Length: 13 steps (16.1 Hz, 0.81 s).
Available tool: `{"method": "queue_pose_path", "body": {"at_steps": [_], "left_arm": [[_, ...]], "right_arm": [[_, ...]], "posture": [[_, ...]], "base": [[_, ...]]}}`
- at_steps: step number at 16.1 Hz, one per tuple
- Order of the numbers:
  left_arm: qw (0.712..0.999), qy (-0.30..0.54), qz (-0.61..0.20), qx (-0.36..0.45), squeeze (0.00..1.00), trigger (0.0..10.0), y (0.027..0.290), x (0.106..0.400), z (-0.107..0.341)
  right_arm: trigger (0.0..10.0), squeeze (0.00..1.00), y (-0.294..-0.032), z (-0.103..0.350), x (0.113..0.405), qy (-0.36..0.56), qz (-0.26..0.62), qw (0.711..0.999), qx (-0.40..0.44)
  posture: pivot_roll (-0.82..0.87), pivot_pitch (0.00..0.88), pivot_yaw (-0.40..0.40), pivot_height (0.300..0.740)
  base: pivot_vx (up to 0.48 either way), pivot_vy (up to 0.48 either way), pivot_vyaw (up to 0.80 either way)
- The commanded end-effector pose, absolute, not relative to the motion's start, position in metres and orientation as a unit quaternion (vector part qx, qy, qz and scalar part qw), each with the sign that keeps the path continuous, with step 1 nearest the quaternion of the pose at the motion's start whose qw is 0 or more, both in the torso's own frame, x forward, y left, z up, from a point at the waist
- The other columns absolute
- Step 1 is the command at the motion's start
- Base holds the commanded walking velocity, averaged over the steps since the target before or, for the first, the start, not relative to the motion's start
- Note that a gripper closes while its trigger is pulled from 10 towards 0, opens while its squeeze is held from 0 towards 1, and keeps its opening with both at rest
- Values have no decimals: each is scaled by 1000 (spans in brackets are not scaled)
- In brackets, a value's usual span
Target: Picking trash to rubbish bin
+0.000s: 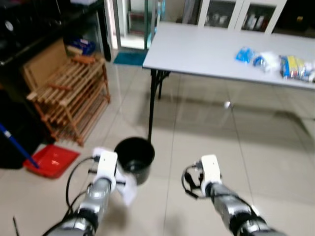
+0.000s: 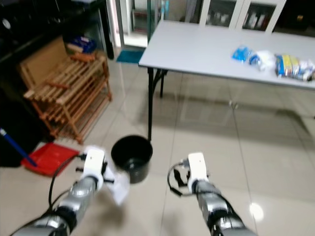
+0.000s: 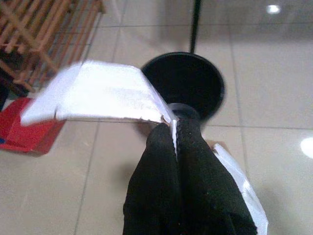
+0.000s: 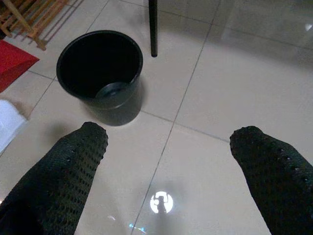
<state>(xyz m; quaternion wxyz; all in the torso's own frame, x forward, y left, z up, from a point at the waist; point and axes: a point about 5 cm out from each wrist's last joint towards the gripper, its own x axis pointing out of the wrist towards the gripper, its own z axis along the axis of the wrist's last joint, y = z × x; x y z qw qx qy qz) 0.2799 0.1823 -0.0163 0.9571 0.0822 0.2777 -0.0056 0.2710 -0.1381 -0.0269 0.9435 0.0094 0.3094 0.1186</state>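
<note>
Pinching a thin white sheet (image 3: 102, 95) near the round black bin (image 4: 100, 66), left gripper (image 3: 175, 128) clamped; right gripper (image 4: 168, 147) wide apart, empty.

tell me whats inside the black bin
The black bin looks empty: the right wrist view shows dark walls and a bare, shiny patch of floor. The near wall hides part of the bottom. The white paper is outside, pinched in the left claw.

Grey table (image 1: 206, 51), wooden rack (image 1: 71, 93), red dustpan (image 1: 50, 160), possibly snack packets (image 1: 278, 63)
</note>
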Motion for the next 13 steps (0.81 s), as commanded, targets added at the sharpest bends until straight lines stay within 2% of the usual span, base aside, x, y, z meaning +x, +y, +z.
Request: {"method": "queue_pose_path", "body": {"at_steps": [1, 3, 13], "left_arm": [[956, 280, 13, 88, 0, 10000, 195, 279, -15], [956, 279, 14, 88, 0, 10000, 195, 279, -15], [956, 279, 12, 87, 0, 10000, 194, 280, -15]], "right_arm": [[10000, 0, -126, -27, 271, 309, 131, 942, 21], [10000, 0, -126, -26, 271, 310, 132, 941, 21], [10000, 0, -126, -25, 273, 303, 130, 944, 23]], "posture": [[24, 37, -44, 740], [24, 38, -44, 740], [24, 44, -43, 740]], "base": [[394, 0, -513], [277, 0, -800], [313, 0, 0]]}}
